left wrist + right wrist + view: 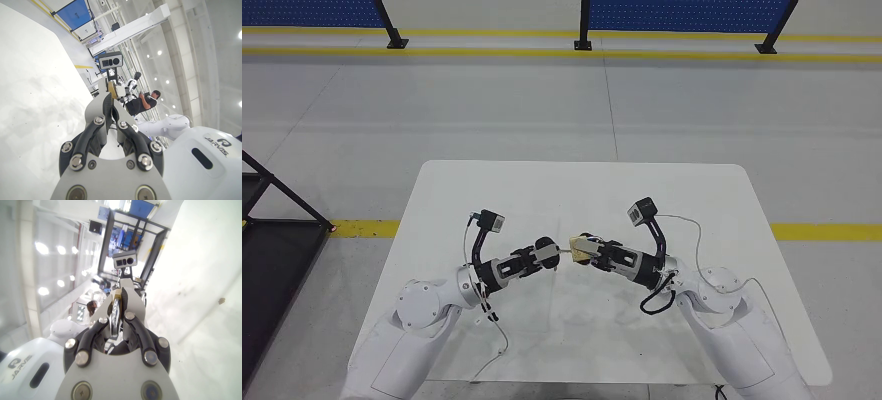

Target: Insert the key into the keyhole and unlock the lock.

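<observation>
Over the middle of the white table (492, 190), my two grippers meet tip to tip. My right gripper (588, 251) is shut on a brass padlock (580, 250). In the right wrist view the padlock's silver shackle (115, 313) lies between the fingers and the brass body (118, 292) sticks out at the tips. My left gripper (548, 256) is shut on the key (564, 259), a thin sliver pointing at the padlock. In the left wrist view the black pads (108, 106) press together and hide the key; the padlock (111, 90) sits just beyond them.
Both arms hover above the table (28, 79), with bare surface all around them. A black metal frame (272, 200) stands on the floor off the table's left side. Blue barriers (682, 12) line the far floor.
</observation>
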